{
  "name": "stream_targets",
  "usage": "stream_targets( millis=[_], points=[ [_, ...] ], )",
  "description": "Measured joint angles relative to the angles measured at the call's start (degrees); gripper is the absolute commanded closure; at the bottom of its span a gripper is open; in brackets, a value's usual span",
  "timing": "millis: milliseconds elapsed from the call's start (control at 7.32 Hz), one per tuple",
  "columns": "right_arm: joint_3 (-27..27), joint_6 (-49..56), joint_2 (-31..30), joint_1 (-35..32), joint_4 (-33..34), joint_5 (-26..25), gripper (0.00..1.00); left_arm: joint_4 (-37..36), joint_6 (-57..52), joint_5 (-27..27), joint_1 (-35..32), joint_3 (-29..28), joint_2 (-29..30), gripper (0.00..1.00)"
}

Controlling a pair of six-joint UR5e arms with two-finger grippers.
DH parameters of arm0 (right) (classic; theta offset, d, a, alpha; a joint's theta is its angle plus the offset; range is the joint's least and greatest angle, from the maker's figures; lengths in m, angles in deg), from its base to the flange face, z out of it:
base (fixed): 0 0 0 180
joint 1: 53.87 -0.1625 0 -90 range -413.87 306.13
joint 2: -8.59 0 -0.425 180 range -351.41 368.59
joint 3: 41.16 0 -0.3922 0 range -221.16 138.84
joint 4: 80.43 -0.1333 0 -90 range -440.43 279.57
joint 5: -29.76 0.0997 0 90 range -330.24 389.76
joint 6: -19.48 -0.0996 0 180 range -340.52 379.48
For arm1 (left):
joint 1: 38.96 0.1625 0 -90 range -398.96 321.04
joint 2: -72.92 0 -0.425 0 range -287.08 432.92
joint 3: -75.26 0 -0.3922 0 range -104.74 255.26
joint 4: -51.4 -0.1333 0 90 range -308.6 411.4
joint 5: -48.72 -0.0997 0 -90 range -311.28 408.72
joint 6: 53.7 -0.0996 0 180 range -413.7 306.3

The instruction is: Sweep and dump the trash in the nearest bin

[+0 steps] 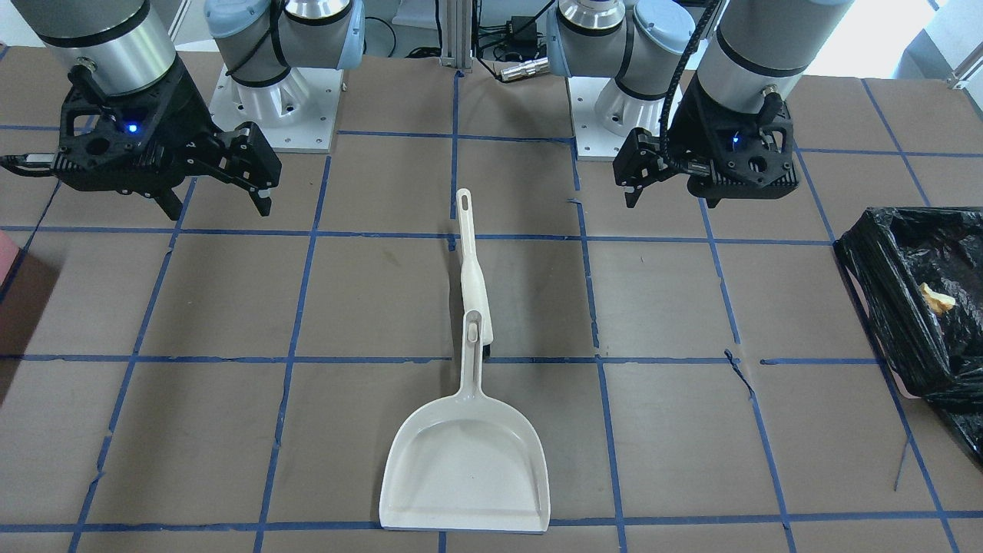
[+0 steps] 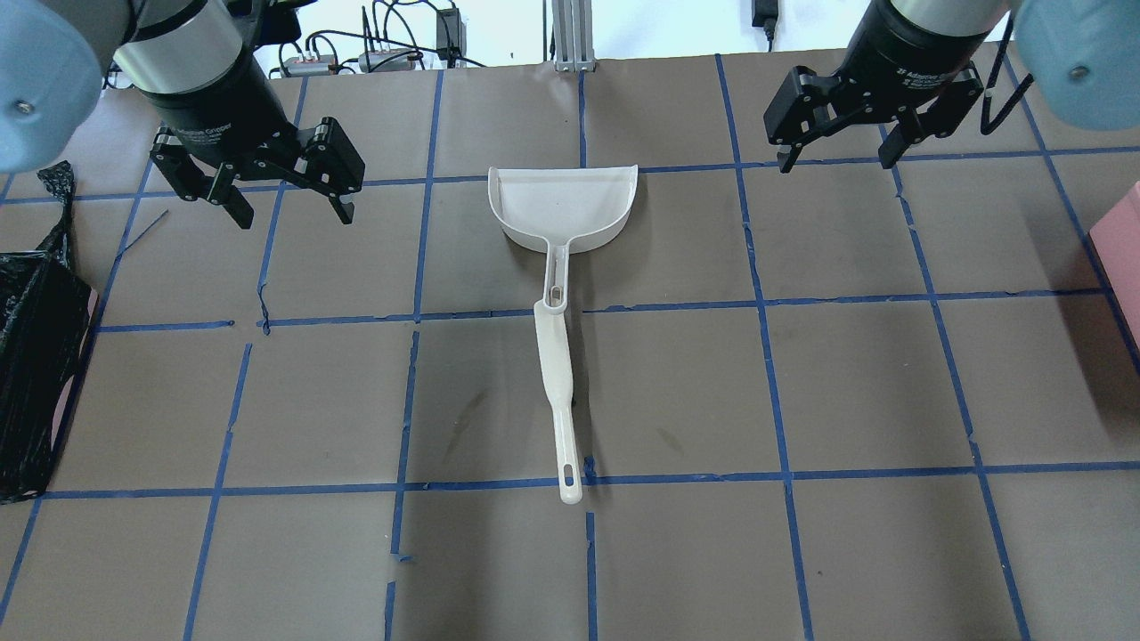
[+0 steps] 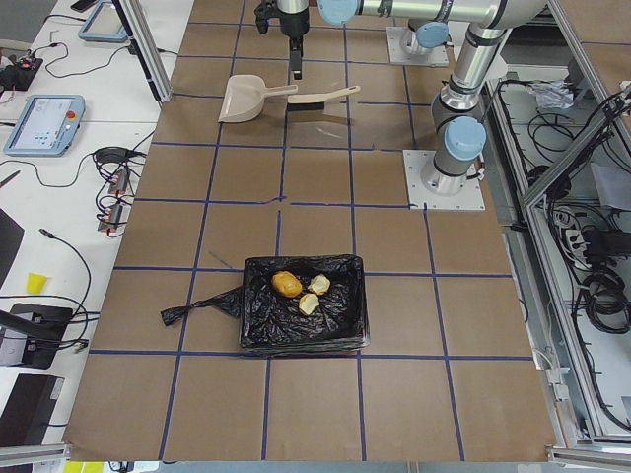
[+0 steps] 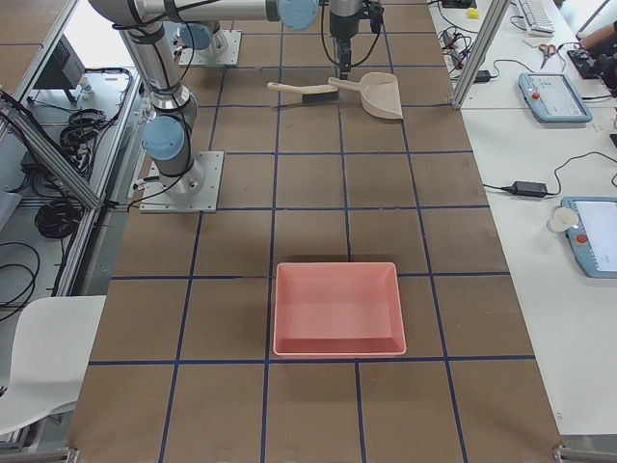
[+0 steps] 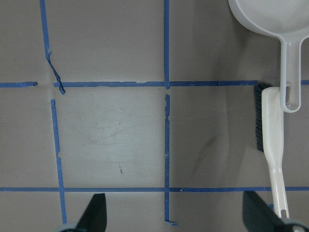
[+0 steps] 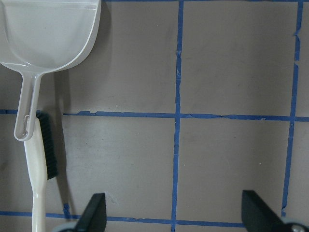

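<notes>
The trash lies inside the bin (image 3: 304, 315), a black-bagged container: a tan-brown lump (image 3: 287, 284) and two pale chunks (image 3: 319, 284). One pale chunk shows in the front view (image 1: 937, 296), where the bin (image 1: 914, 307) stands at the right edge. A white dustpan (image 2: 563, 205) lies flat at the table's middle. A white brush (image 2: 557, 392) with black bristles lies with its bristle end under the pan's handle. My left gripper (image 2: 292, 214) is open and empty, hovering left of the pan. My right gripper (image 2: 837, 163) is open and empty, hovering right of it.
A pink tray (image 4: 337, 307) sits on the table's right side and is empty; its edge shows in the overhead view (image 2: 1124, 240). The table is brown board with blue tape lines. The bin (image 2: 36, 356) is at the overhead view's left edge.
</notes>
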Motion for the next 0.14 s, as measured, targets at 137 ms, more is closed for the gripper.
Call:
stream_targets(
  millis=[137],
  points=[
    [0.01,-0.19,-0.06,-0.19,-0.04,0.21,0.0,-0.21,0.02,0.02,0.03,0.1,0.03,0.0]
  ],
)
